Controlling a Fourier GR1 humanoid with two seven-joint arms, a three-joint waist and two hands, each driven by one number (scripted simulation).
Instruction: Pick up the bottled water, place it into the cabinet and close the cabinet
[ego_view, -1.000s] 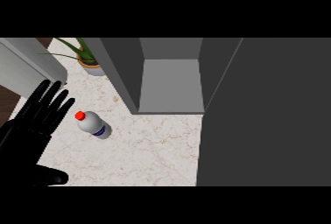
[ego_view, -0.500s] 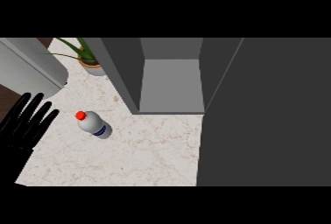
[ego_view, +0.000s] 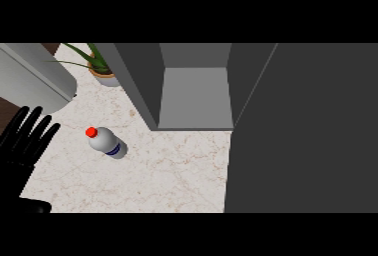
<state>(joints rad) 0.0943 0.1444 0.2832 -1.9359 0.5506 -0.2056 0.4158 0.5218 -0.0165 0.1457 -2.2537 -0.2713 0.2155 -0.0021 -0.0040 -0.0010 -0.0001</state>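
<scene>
The left hand (ego_view: 26, 142) is cut off by the frame's left edge, fingers straight and spread, holding nothing. The bottled water (ego_view: 105, 142), white with a red cap and blue label band, stands on the marble counter (ego_view: 148, 175) at centre left, apart from the hand. The open cabinet (ego_view: 193, 95) is seen above; its dark door (ego_view: 303, 130) fills the right.
</scene>
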